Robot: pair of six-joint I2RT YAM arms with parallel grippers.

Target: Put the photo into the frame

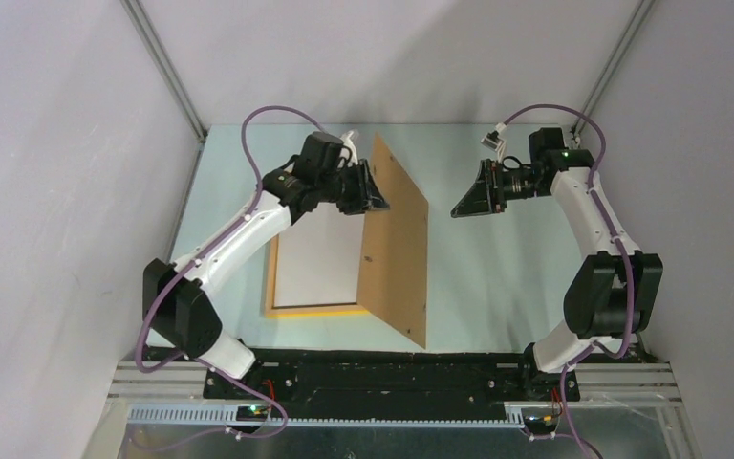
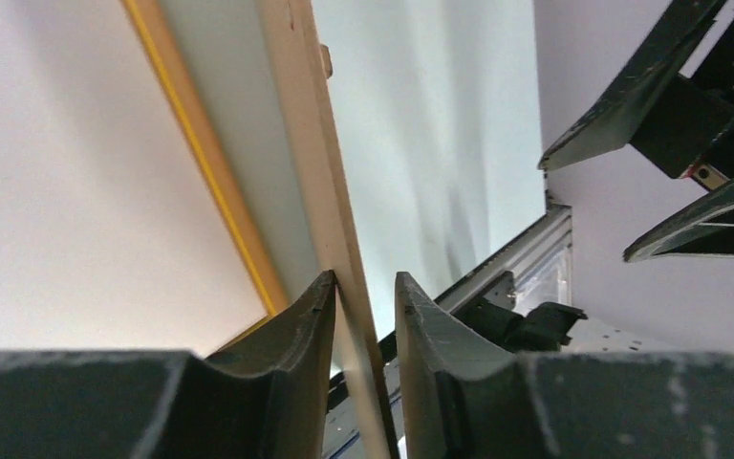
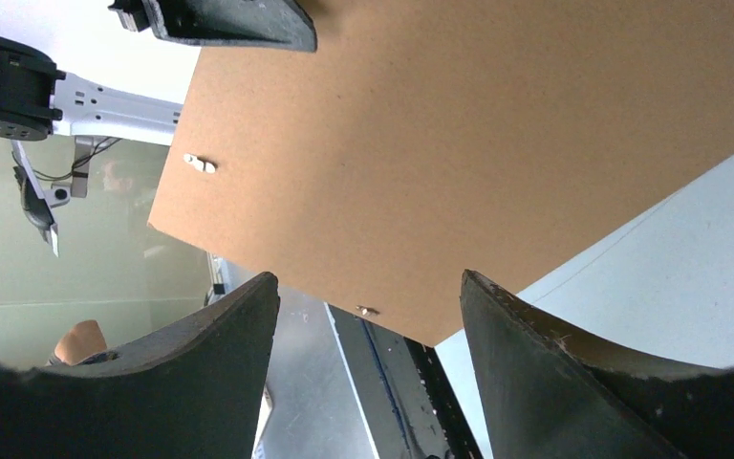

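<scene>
The yellow-orange frame lies flat on the table at left-centre, its rail also in the left wrist view. A plain white sheet fills it; I cannot tell whether this is the photo, as no printed face shows. The brown backing board stands tilted on edge along the frame's right side. My left gripper straddles the board's upper edge; one finger touches it and a gap shows at the other, as the gripper is still closing. My right gripper hangs open to the right of the board, apart from it.
Grey walls close in the pale table on three sides. The black base rail runs along the near edge. Small metal tabs stick out of the board's back face.
</scene>
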